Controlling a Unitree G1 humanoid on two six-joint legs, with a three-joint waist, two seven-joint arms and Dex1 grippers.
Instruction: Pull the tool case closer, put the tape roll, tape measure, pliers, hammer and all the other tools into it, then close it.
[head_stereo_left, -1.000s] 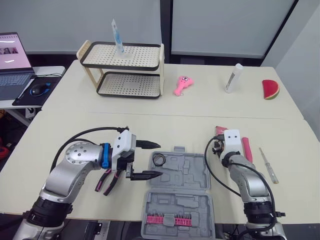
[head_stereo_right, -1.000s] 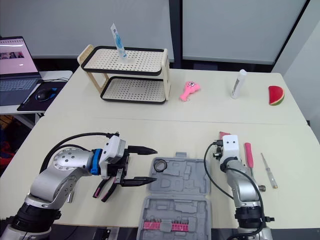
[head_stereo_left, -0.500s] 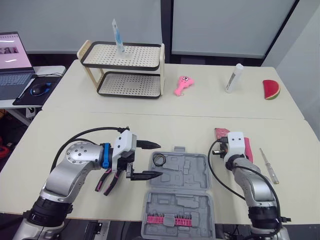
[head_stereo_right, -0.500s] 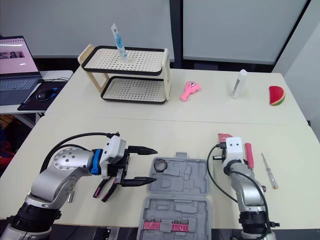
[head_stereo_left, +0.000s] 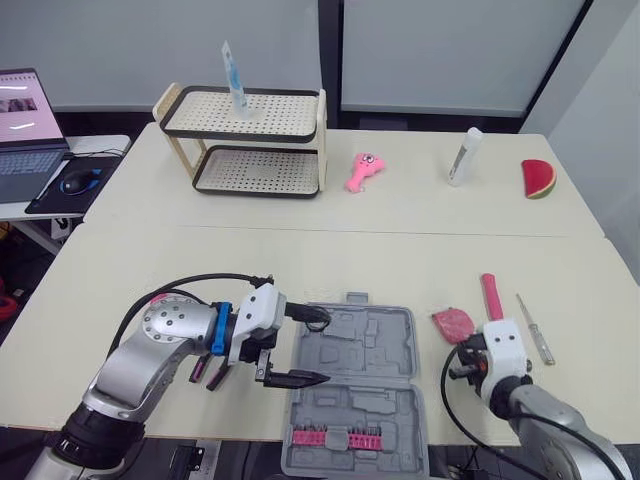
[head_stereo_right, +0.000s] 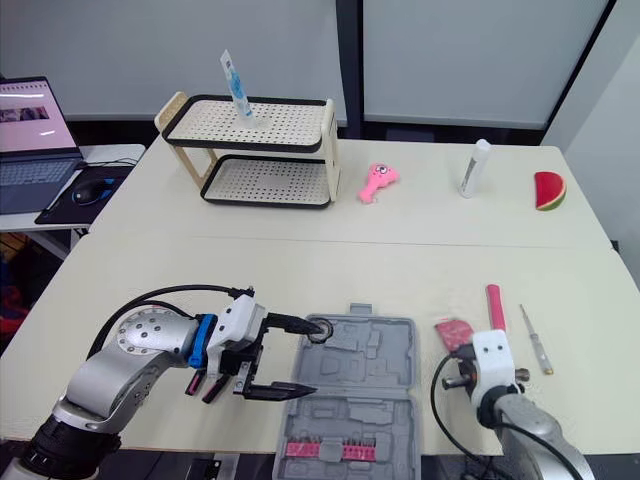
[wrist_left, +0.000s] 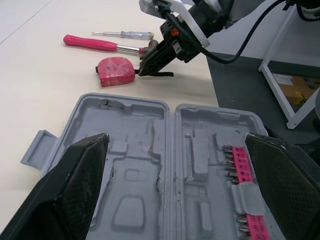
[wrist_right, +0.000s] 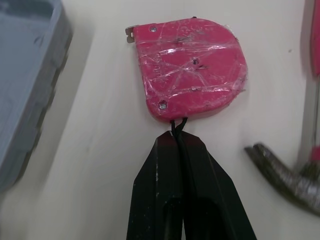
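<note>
Two fingers of my right gripper (wrist_right: 177, 137) are pressed together on the thin black cord of the tape measure (wrist_right: 192, 67), which lies just right of the case (head_stereo_left: 380, 335). My left gripper (head_stereo_left: 320, 348) is spread wide over the case's left edge. Farther right of the case lies the hammer (head_stereo_left: 490, 296).

- Your cream table (head_stereo_left: 300, 260) carries an open grey tool case (head_stereo_left: 372, 345) at its near edge.
- Right of it you have a pink tape measure (head_stereo_left: 453, 324), a hammer (head_stereo_left: 491, 295) and a screwdriver (head_stereo_left: 535, 328).
- Left of it: pliers (head_stereo_left: 216, 378).
- On your far side: two-tier rack (head_stereo_left: 245, 140), pink toy (head_stereo_left: 362, 170), white bottle (head_stereo_left: 464, 157), watermelon slice (head_stereo_left: 538, 178).
</note>
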